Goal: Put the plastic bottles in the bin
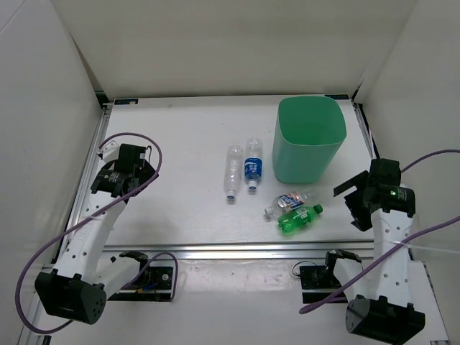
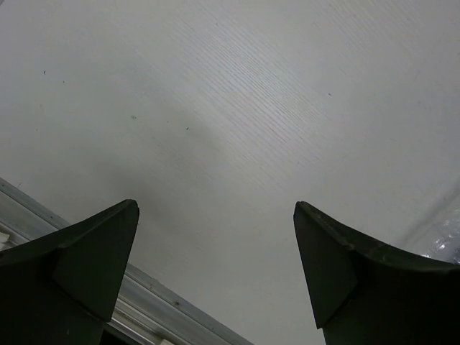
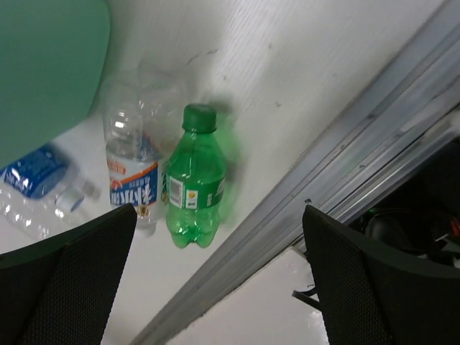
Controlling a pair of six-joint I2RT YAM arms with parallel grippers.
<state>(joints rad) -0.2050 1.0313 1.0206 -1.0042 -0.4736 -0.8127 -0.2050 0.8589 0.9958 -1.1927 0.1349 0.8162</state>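
Starting the job, we see no bottle in the mint-green bin yet. All four lie on the white table near it: the green bottle side by side with the blue-and-white label bottle, and further back the blue-label bottle beside the plain clear bottle. Our right claw hangs wide open, holding nothing, near the green bottle. Our left claw is wide open and empty too, well apart from them. Next, we think the right claw should drop over the green bottle and pinch its middle
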